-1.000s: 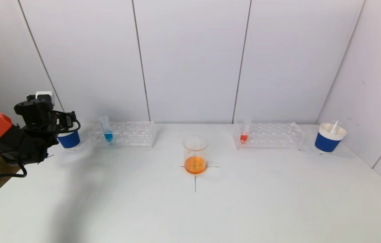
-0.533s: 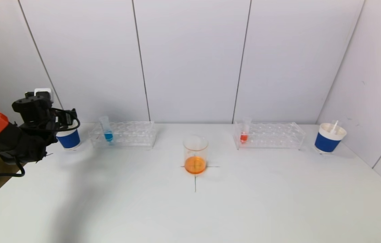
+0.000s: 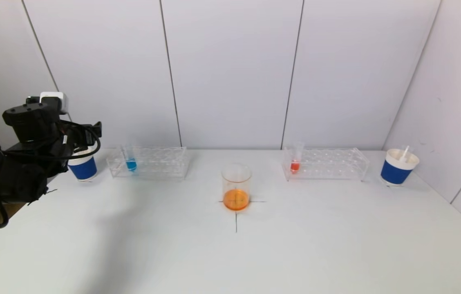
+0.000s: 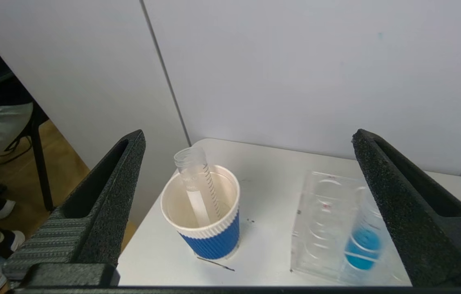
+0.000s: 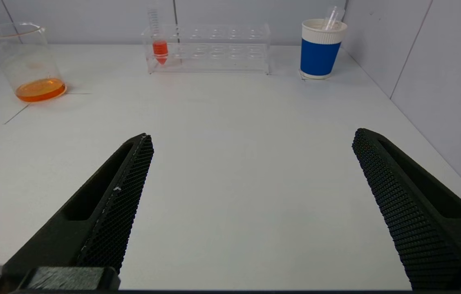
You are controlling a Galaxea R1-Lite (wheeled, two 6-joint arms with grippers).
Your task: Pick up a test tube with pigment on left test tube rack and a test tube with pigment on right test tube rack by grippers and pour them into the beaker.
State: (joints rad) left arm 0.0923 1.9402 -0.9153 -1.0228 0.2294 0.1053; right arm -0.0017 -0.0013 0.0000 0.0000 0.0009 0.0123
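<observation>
A glass beaker [image 3: 236, 185] with orange liquid stands at the table's middle; it also shows in the right wrist view [image 5: 30, 61]. The left clear rack [image 3: 148, 162] holds a tube with blue pigment [image 3: 129, 158], which also shows in the left wrist view [image 4: 360, 241]. The right clear rack [image 3: 325, 164] holds a tube with red pigment [image 3: 295, 159], also in the right wrist view [image 5: 159, 43]. My left gripper [image 4: 249, 143] is open and empty, raised at the table's far left beside the left blue cup [image 3: 83, 165]. My right gripper [image 5: 251, 139] is open and empty, low over the near table, out of the head view.
The left blue-and-white paper cup [image 4: 204, 220] holds an empty clear tube [image 4: 198, 183]. A second blue cup [image 3: 398, 166] with an empty tube stands at the far right, near the side wall. Black cross lines [image 3: 236, 220] mark the beaker's spot.
My left arm has risen and drawn back a little to the left, away from the table. The tubes, racks and beaker have not moved.
</observation>
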